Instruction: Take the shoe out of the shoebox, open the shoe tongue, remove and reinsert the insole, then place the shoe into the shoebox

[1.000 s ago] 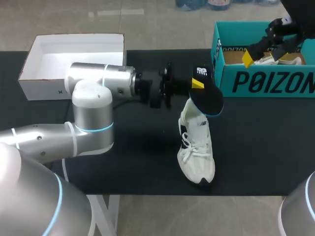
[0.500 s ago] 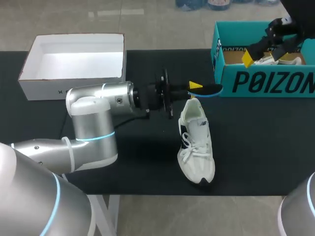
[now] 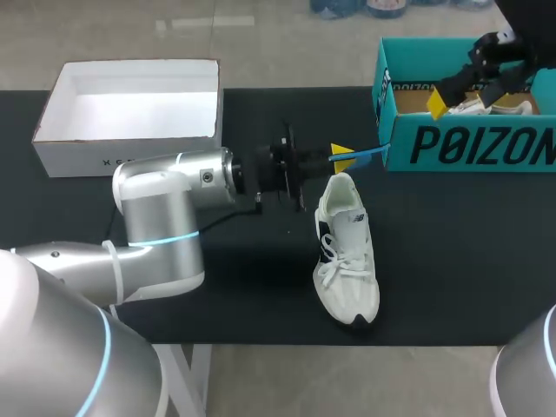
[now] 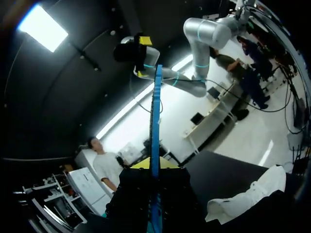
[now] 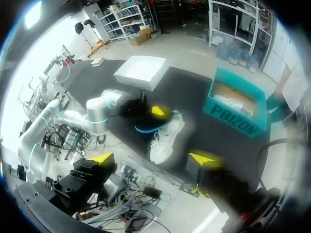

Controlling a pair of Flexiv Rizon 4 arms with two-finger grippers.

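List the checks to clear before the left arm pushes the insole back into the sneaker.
1. Left gripper shut on the thin blue-edged black insole: ok.
2. White lace-up sneaker lies free on the black table mat: ok.
3. Insole aimed into the sneaker's collar: not ok. It is held edge-on past the heel, pointing at the teal cardboard shoebox.
4. Tongue pulled open: cannot tell.
5. Right gripper away from the sneaker: ok, open above the shoebox.
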